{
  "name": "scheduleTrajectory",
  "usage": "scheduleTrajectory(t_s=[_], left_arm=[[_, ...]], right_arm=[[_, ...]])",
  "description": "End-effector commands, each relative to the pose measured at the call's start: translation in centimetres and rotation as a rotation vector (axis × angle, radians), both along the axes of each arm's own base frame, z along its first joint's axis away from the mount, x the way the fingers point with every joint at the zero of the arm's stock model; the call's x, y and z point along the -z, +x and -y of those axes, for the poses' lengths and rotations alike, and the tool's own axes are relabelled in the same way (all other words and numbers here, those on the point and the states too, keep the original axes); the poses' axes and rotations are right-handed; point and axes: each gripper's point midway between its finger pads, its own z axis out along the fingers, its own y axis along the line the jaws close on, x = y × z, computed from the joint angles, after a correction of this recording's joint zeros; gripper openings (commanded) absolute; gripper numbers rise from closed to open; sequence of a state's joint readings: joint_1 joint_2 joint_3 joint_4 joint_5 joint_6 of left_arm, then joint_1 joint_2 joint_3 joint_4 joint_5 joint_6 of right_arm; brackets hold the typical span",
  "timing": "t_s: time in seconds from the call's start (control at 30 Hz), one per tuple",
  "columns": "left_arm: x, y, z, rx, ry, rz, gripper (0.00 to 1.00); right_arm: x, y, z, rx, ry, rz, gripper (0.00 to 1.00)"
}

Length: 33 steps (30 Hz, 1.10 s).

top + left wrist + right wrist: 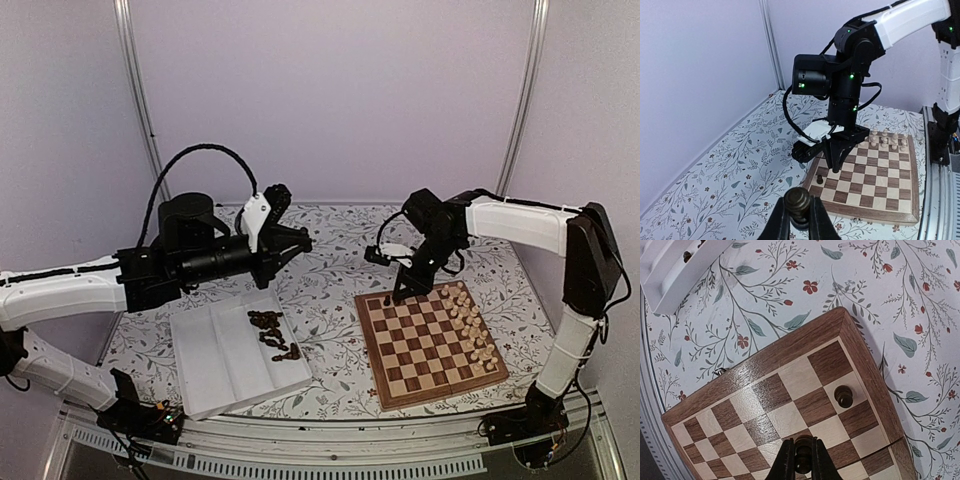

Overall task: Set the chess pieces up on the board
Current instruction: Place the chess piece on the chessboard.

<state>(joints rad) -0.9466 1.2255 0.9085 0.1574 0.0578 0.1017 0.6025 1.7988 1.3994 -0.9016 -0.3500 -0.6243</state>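
Standing upright, dark round-headed chessman

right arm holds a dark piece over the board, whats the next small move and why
Probably ease the right pincer down until its dark chess piece rests on the board, then open. It is shut on the piece near the corner, close to the standing dark piece; whether the base touches yet is unclear.

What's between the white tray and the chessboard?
Just bare flowery tablecloth. Nothing sits between the tray and the board, as the top view shows.
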Motion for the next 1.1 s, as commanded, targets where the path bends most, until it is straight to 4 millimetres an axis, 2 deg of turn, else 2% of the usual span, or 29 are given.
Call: scheduleTrajectory(t_s=[0.0,0.23,0.77,1.07], left_arm=[[-0.5,0.3,-1.0,-0.035,-0.003,0.021,0.0],[-0.5,0.2,-0.9,-0.038,0.003,0.023,0.0],[0.3,0.3,-0.6,-0.035,0.016,0.009,0.0],[0.7,0.3,-0.4,-0.033,0.029,0.003,0.0]], right_arm=[[0.7,0.2,-0.4,-0.002,-0.057,0.016,0.03],[2.4,0.3,-0.7,-0.01,-0.093,0.012,0.03],[4.0,0.5,-1.7,-0.022,-0.059,-0.008,0.04],[5.1,0.6,-1.6,-0.024,-0.072,-0.016,0.05]])
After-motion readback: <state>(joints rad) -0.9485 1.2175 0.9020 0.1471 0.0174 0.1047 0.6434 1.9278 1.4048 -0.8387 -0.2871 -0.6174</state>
